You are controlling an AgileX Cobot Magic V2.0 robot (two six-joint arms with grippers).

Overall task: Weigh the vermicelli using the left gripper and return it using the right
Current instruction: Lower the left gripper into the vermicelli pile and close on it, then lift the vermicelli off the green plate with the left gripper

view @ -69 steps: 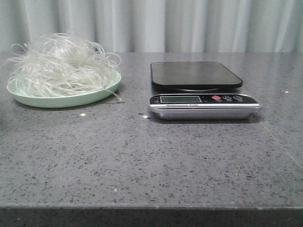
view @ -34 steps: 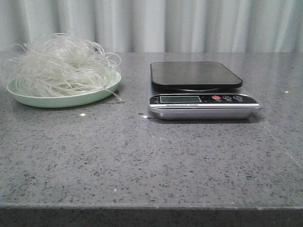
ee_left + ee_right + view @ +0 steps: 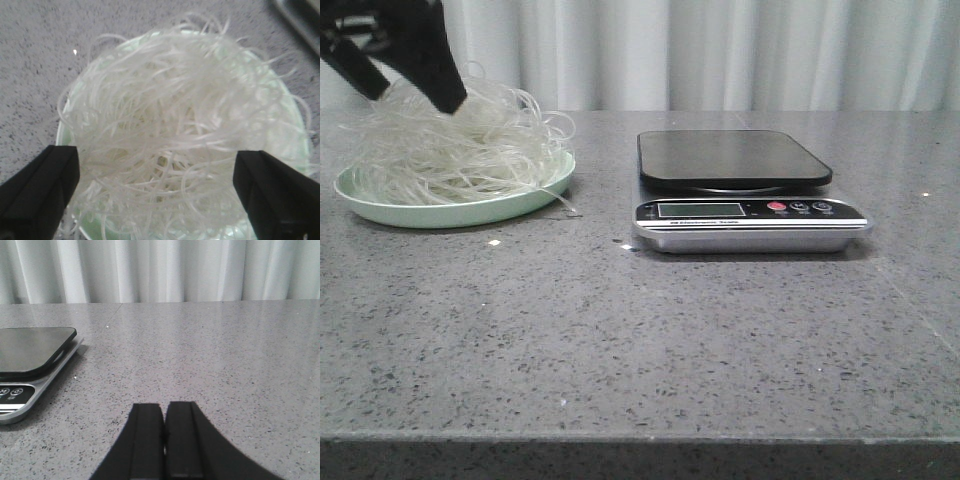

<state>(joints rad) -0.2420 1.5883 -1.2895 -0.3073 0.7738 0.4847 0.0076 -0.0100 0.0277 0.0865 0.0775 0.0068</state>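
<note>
The vermicelli [image 3: 460, 150], a loose whitish tangle, is heaped on the pale green plate [image 3: 450, 212] at the back left of the table. My left gripper [image 3: 408, 85] hangs open just above the heap, its black fingers spread near the pile's top. In the left wrist view the vermicelli [image 3: 170, 125] fills the plate [image 3: 294, 125], and the left gripper [image 3: 156, 195] straddles it with one finger at each side, nothing clamped. The right gripper [image 3: 164, 410] is shut on nothing, low over bare table to the right of the scale [image 3: 30, 360]. It does not show in the front view.
A digital kitchen scale [image 3: 740, 190] with a dark platform and silver front panel stands at the table's middle back, right of the plate. Its corner [image 3: 300, 20] shows in the left wrist view. Pale curtains hang behind the table. A few small crumbs lie near the plate.
The left gripper has come into the front view from the top left and now hangs over the vermicelli. The plate, the heap and the scale have not moved.
</note>
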